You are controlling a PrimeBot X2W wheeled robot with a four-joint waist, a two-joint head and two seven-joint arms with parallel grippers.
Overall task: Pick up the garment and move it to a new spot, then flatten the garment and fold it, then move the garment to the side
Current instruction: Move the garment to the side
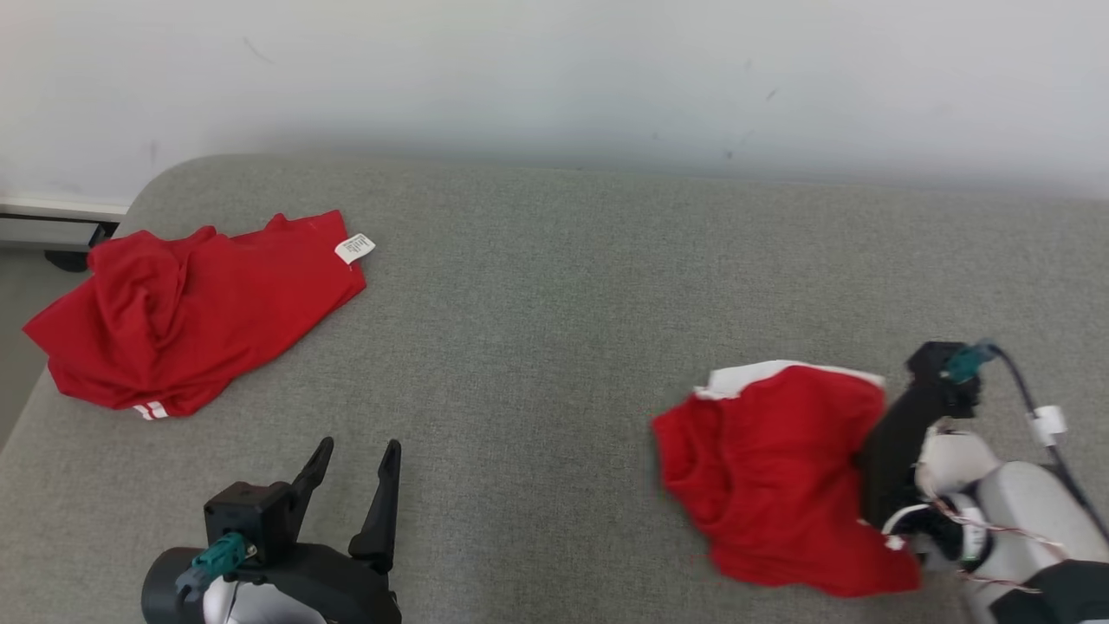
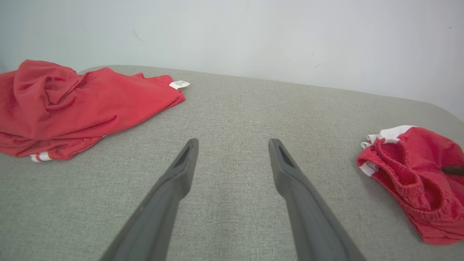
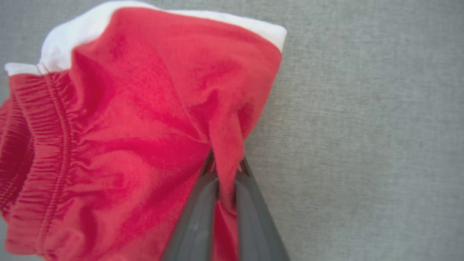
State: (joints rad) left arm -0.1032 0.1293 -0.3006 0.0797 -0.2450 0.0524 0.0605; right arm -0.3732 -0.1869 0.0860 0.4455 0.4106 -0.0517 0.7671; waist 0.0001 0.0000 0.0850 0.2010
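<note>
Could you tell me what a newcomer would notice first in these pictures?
Two bright red items on the grey cushion: a crumpled garment at the far left and white-trimmed shorts at the near right. The right gripper has its jaws shut on a fold of the shorts.

We'd call this a robot lab or test room, not somebody's home. We're looking at a big grey fabric pad (image 1: pixel 537 347) with a rounded corner. It's pushed up against a plain white wall (image 1: pixel 554 69) with scuffs (image 1: pixel 728 154) on it, and there's pale skirting (image 1: pixel 52 208) off to the left. A loose cable (image 1: pixel 1025 390) hangs off our right arm (image 1: pixel 1031 503). Red shorts (image 1: pixel 771 477) and a second garment (image 1: pixel 191 312) lie on the pad.
</note>
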